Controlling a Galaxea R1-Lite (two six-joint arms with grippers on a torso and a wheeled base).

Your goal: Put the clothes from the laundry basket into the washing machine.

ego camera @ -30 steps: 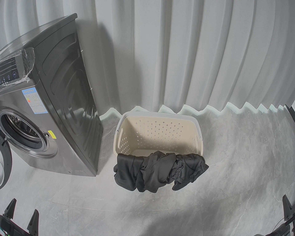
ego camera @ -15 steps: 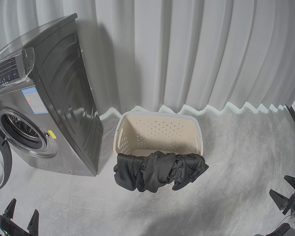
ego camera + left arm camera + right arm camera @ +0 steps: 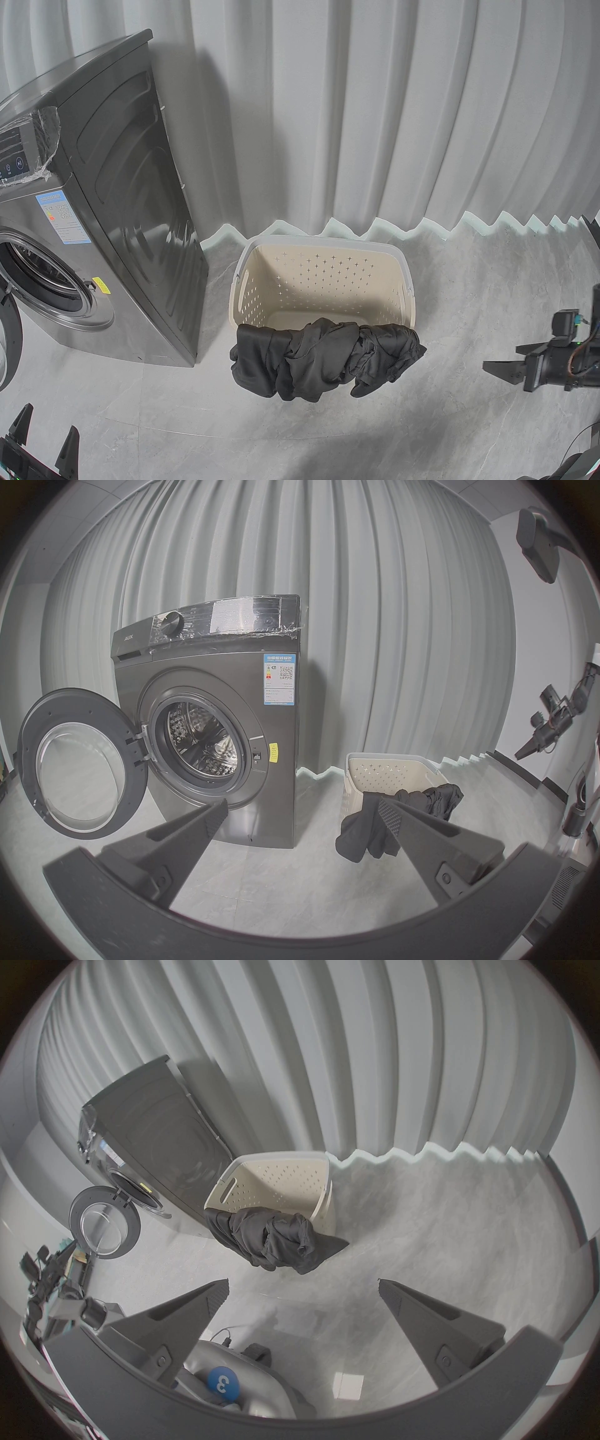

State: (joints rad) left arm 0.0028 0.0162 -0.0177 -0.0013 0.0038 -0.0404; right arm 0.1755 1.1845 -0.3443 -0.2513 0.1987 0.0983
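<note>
A cream laundry basket [image 3: 322,275] stands on the floor before the curtain. Dark grey clothes [image 3: 325,359] hang bunched over its near rim, partly outside it. To its left is the grey washing machine [image 3: 94,206], its round door [image 3: 78,764] swung open and the drum [image 3: 200,739] bare. My left gripper [image 3: 50,417] sits low at the near left, open and holding nothing. My right gripper [image 3: 500,356] hovers to the right of the basket, fingers open and pointing toward the clothes [image 3: 269,1238], a good gap away.
A white pleated curtain [image 3: 375,112] closes off the back. The grey marble-look floor [image 3: 312,431] lies bare between me and the basket. The washing machine's side panel stands close to the basket's left wall.
My right arm has come out from the bottom right corner and now points left toward the basket. The head view has shifted slightly. The left gripper has not moved.
</note>
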